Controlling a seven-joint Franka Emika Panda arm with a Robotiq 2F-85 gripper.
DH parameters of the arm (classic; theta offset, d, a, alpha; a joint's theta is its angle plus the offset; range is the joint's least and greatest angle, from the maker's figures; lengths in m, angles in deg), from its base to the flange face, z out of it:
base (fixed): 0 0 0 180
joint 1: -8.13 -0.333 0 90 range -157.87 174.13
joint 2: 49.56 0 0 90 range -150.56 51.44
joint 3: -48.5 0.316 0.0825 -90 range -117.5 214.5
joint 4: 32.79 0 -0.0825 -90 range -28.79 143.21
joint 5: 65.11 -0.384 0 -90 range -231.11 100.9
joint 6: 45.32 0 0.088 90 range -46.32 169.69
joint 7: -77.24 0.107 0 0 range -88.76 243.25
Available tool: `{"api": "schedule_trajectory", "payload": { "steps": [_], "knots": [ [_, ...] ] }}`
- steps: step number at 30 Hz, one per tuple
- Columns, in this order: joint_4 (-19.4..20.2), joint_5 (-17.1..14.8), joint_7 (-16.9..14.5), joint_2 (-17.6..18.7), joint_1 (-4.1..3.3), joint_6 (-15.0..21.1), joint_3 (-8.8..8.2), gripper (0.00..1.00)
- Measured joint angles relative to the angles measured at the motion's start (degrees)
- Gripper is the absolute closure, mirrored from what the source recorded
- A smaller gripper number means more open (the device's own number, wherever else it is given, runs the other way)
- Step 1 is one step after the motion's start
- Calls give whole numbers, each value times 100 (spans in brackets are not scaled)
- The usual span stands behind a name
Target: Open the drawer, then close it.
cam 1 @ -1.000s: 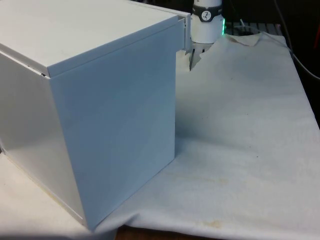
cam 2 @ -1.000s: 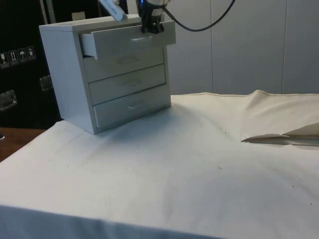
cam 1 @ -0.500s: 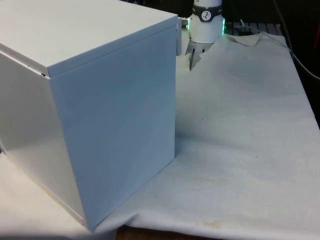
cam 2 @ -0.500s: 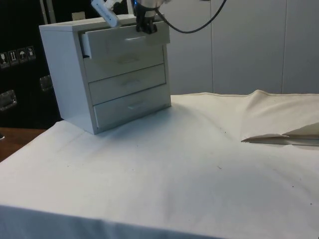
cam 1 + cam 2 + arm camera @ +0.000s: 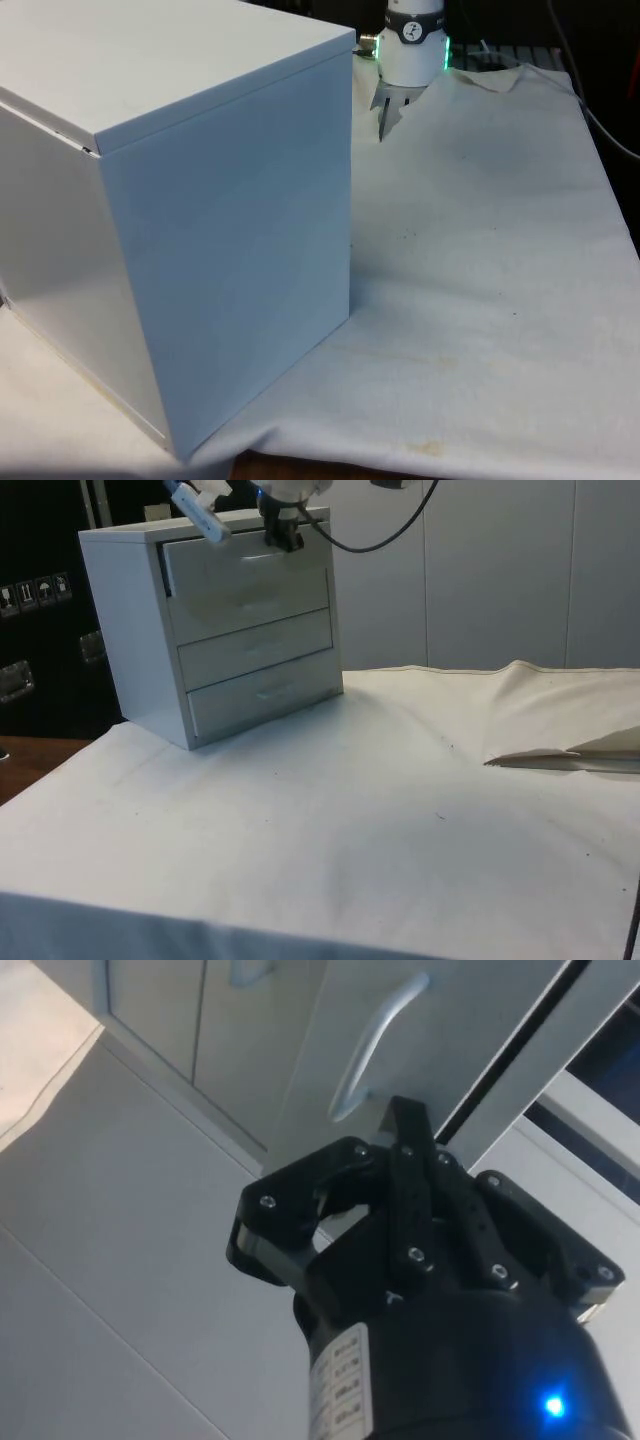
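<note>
At the surface's left end, side view: chest of drawers (image 5: 215, 630) is standing on the white cloth (image 5: 380, 810).
Top drawer (image 5: 245, 575): sitting nearly flush with the chest's front.
Hand (image 5: 283, 538): hovering at the top drawer's handle (image 5: 375, 1045), fingers (image 5: 405, 1150) pressed together, gripping nothing.

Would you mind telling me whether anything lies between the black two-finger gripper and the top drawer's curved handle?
Nothing does: in the wrist view the black gripper sits right by the curved white handle of the top drawer, with bare drawer front between.
</note>
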Motion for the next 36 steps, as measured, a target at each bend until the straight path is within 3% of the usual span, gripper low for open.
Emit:
{"api": "schedule_trajectory", "payload": {
  "steps": [17,36],
  "knots": [
    [-269,-6,143,246,0,63,-92,100],
    [355,-6,126,-550,-63,-206,46,100]
  ]
}}
